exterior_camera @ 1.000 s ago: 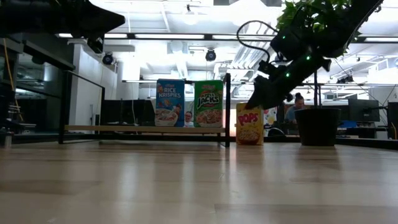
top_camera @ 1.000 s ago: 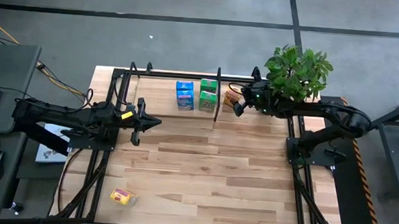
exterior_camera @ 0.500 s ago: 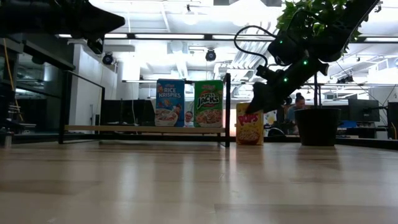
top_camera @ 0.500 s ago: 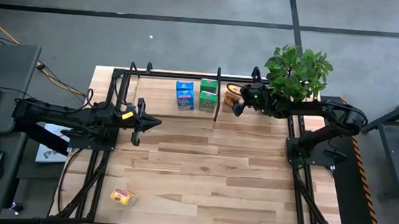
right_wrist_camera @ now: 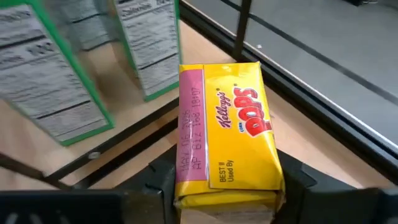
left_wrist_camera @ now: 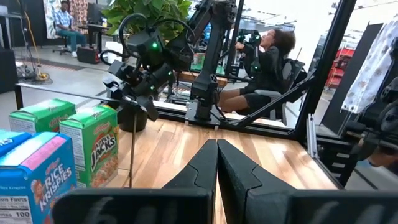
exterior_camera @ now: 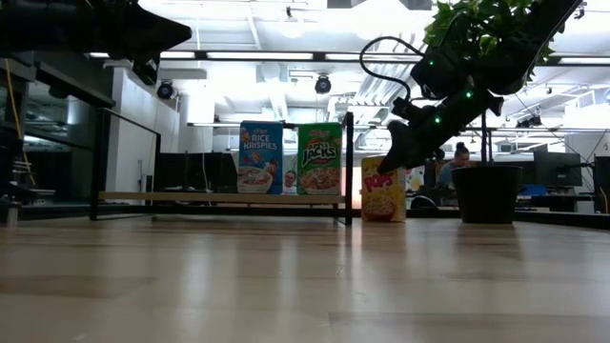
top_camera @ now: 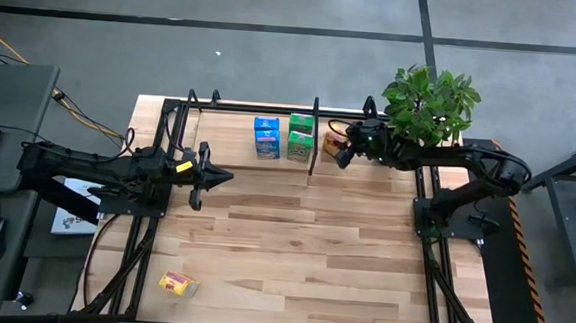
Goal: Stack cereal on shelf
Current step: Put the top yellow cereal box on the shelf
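Nearest the bench's front edge, a second yellow box [top_camera: 177,284] lies flat on the striped wood, alone and well apart from both arms. It is not yet on the shelf.

Farther in, the left gripper [top_camera: 229,177] hangs over the bench's left half. Its fingers [left_wrist_camera: 205,163] are pressed together and hold nothing. That arm is only waiting.

At the back stands the shelf [top_camera: 229,138], a pale flat board framed in thin black bars. Two blue boxes [top_camera: 266,137] and two green boxes [top_camera: 300,137] stand upright on it, just left of the upright divider [top_camera: 315,133]. All are small, sharp-cornered printed cardboard cartons, light and easy to tip.

Just right of the divider, the yellow box [exterior_camera: 383,202] stands upright with its base lower than the board. This is where the change is. A second ago the right gripper [top_camera: 342,152] stood at its widest over this box. Now its fingers [right_wrist_camera: 292,180] have drawn in, and the right wrist view shows the carton's top end filling the gap, with a pad against each narrow side. I judge the grasp just made, so the lift onto the shelf can follow. Too hard a squeeze could buckle the thin card.

Behind them is a leafy potted plant [top_camera: 430,105]
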Controlling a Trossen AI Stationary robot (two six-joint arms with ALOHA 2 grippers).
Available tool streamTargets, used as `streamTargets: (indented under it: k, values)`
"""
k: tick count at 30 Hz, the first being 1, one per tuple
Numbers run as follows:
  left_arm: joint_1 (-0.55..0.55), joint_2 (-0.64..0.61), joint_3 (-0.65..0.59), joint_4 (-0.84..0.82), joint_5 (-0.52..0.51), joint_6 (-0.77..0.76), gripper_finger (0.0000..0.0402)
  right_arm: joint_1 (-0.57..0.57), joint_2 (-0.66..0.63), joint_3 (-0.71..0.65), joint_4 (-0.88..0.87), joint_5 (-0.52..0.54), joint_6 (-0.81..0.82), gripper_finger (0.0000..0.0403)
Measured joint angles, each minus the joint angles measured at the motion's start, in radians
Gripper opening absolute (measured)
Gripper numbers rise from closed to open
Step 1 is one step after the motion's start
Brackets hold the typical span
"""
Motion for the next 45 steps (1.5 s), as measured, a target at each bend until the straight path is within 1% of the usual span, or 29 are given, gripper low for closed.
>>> streamTargets:
  k: [5,13,17,23,31,34,36,40,42,45]
  values:
    - [0.000,0.000,0.000,0.000,0.000,0.001,0.0003,0.006,-0.044,0.000,-0.063,-0.053,0.050,0.0154]
    - [0.000,0.000,0.000,0.000,0.000,0.000,0.0003,0.076,-0.160,0.000,-0.265,-0.049,0.091,0.0152]
    - [0.000,0.000,0.000,0.000,0.000,0.000,0.0003,0.145,-0.186,0.000,-0.310,-0.057,0.114,0.0152]
    - [0.000,0.000,0.000,0.000,0.000,-0.035,0.0003,0.262,-0.208,0.000,-0.315,-0.084,0.153,0.0152]
    - [0.000,0.000,0.000,0.012,0.000,-0.036,0.0003,0.428,-0.220,0.000,-0.328,-0.156,0.247,0.0152]
    - [0.000,0.000,0.000,0.042,0.022,-0.036,0.0003,0.498,-0.220,0.000,-0.287,-0.159,0.269,0.0152]
    - [0.000,0.000,0.000,0.077,0.056,-0.037,0.0003,0.544,-0.220,0.000,-0.213,-0.153,0.269,0.0152]
    - [-0.002,-0.015,0.000,0.165,0.190,-0.045,0.0003,0.616,-0.220,0.000,0.022,-0.128,0.244,0.0152]
    - [-0.011,-0.037,0.001,0.195,0.229,-0.046,0.0003,0.642,-0.220,0.003,0.107,-0.077,0.210,0.0152]
    - [-0.029,-0.092,0.001,0.192,0.227,-0.031,0.0003,0.676,-0.205,0.056,0.116,0.035,0.124,0.0152]
